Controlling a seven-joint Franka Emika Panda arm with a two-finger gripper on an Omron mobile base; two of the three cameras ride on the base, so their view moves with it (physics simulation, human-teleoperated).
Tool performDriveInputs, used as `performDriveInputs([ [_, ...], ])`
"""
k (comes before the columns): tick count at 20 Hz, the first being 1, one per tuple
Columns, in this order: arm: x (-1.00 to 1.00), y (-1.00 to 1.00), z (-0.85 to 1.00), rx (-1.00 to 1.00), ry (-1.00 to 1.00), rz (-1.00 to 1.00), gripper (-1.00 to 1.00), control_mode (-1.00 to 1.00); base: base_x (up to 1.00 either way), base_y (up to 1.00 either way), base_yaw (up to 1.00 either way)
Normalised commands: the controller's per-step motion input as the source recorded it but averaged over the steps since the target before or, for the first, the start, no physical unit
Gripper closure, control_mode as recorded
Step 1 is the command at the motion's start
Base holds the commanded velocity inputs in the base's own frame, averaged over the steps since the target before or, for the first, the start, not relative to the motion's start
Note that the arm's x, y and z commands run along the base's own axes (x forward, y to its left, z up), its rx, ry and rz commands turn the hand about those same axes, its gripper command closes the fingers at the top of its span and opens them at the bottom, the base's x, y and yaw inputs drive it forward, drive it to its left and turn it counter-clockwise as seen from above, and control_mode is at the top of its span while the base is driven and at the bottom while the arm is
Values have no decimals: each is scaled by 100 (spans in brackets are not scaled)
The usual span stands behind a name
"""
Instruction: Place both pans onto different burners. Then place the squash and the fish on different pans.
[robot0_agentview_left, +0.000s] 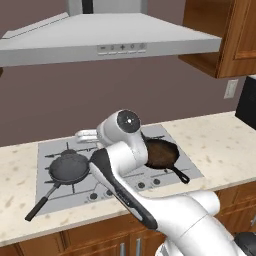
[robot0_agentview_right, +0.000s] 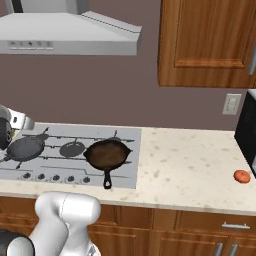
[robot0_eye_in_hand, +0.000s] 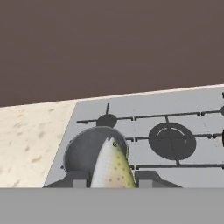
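- From the left base view I see the dark grey pan (robot0_agentview_left: 68, 167) on a burner at the left side of the cooktop (robot0_agentview_left: 172, 145), its long black handle (robot0_agentview_left: 41, 204) reaching toward the front left corner and over the front edge of the cooktop.
- In the hand view that same pan (robot0_eye_in_hand: 89, 148) sits just below the gripper (robot0_eye_in_hand: 113, 178), close to the cooktop's left edge where the speckled counter (robot0_eye_in_hand: 28, 140) begins.
- I have the fish (robot0_eye_in_hand: 112, 167) pinched between the two fingers (robot0_eye_in_hand: 78, 179), head pointing away from the hand and out over the grey pan's bowl.
- The large central burner (robot0_eye_in_hand: 171, 141) lies bare to the right of the grey pan, and a small rear burner (robot0_eye_in_hand: 106, 120) sits behind it.
- In the right base view the rusty brown skillet (robot0_agentview_right: 107, 154) rests on a burner at the right side of the cooktop, its short handle (robot0_agentview_right: 107, 179) pointing at the front edge.
- The squash (robot0_agentview_right: 242, 176) sits far right on the counter (robot0_agentview_right: 185, 165), well apart from the cooktop, near the counter's front edge and just beside a black appliance (robot0_agentview_right: 247, 131).
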Motion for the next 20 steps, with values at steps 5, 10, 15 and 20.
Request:
performDriveInputs([
  [5, 36, 49, -26, 0, 3, 2, 100, -100, 0, 0, 0],
  [10, 13, 39, -18, 0, 11, 0, 100, -100, 0, 0, 0],
  [15, 23, 35, -24, 0, 15, 0, 100, -100, 0, 0, 0],
  [20, 23, 25, -32, -4, 4, 0, 100, -100, 0, 0, 0],
])
